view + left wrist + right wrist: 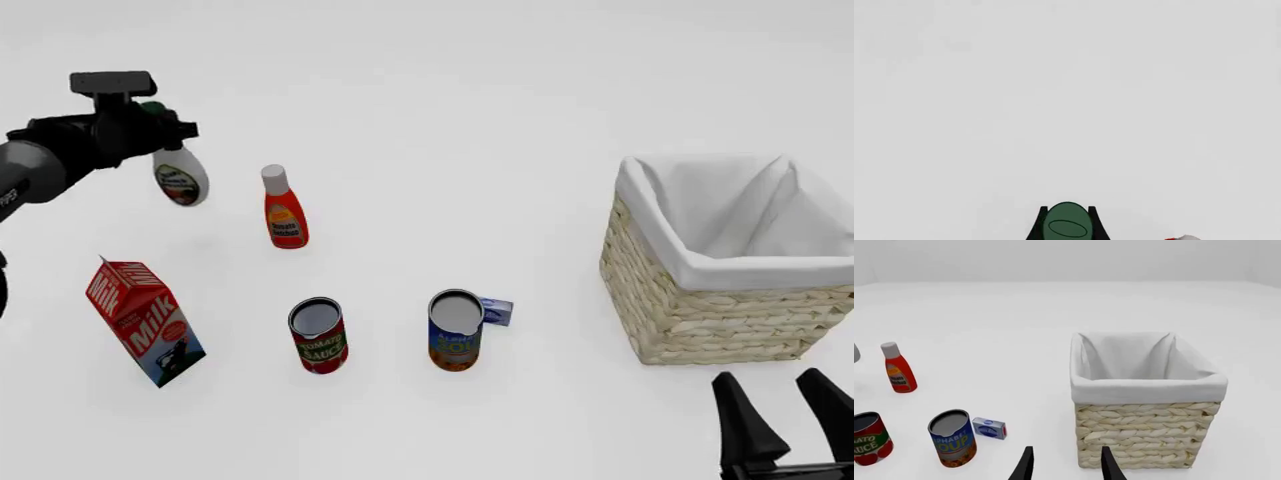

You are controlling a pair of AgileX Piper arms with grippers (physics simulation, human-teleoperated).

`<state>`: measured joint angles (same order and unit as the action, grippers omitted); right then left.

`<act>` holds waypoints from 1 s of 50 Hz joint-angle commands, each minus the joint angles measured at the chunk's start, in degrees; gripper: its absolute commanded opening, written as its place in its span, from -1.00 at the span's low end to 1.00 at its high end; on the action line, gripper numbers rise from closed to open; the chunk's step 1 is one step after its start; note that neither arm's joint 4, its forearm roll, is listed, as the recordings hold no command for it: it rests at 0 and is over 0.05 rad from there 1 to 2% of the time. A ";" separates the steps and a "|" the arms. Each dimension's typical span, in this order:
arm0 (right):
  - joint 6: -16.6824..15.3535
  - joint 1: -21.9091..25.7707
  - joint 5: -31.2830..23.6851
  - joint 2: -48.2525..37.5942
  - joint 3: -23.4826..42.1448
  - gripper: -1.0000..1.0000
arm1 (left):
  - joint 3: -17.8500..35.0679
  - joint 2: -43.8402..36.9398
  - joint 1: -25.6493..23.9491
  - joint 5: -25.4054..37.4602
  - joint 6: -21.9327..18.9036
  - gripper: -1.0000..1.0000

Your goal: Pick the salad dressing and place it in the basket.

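Green-capped and white-bodied, the salad dressing [179, 178] hangs from the left pincer [150, 118], whose black fingers [1092, 220] are clamped on either side of the dark green cap, the bottle tilted and lifted clear of the bench [441, 110]. Just beside it, on the side toward the other arm, stands the red bottle [282, 208] with its white cap, upright and untouched. Nearer the arms' side from that pincer sit the milk carton [144, 321], the tomato sauce can [319, 336] and the soup can [455, 330], with a small blue box [497, 312] touching the soup can's far side. The basket [707, 310] stands well apart from the left pincer, across the bench, and just ahead of the right pincer [1066, 465], whose two dark fingers [743, 420] are spread apart with nothing between them.
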<state>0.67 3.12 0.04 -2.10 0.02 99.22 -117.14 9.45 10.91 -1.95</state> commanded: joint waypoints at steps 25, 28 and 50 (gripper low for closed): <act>-0.11 0.62 -0.67 1.65 -0.01 1.00 | -2.14 24.12 -24.46 4.66 -4.81 -1.00; -0.09 0.64 -0.32 1.20 0.04 1.00 | -2.52 24.80 -27.48 4.94 -5.61 -1.00; -0.06 0.88 -0.67 1.49 0.02 1.00 | -8.18 24.55 -43.78 2.02 -4.56 -1.00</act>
<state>0.56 3.86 -0.57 -0.69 0.04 92.20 -93.05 -27.38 13.62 -6.30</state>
